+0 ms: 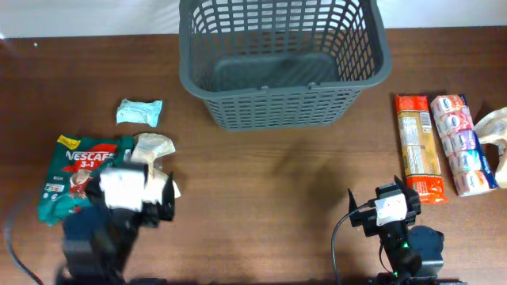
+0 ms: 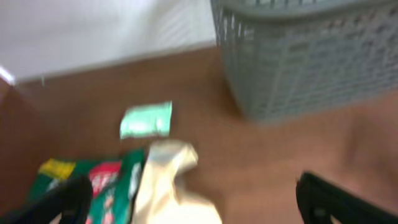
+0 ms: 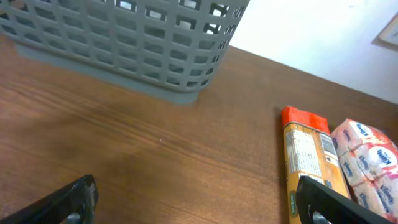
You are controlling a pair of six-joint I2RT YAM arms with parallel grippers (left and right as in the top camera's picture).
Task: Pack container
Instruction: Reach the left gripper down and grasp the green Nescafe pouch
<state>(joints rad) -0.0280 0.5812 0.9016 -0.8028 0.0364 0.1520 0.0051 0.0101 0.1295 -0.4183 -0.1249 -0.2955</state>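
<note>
Container (image 1: 283,103) up-table, well apart from left end effector (image 2: 193,191)

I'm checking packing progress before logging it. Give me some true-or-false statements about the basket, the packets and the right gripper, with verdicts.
1. The container holds no packets yet. True.
2. The green Nescafé packet lies right of the container. False: it lies to its left.
3. The right gripper grips the orange packet. False: its fingers are open and empty; the packet lies apart from them.
4. The small mint packet lies left of the container. True.
</note>
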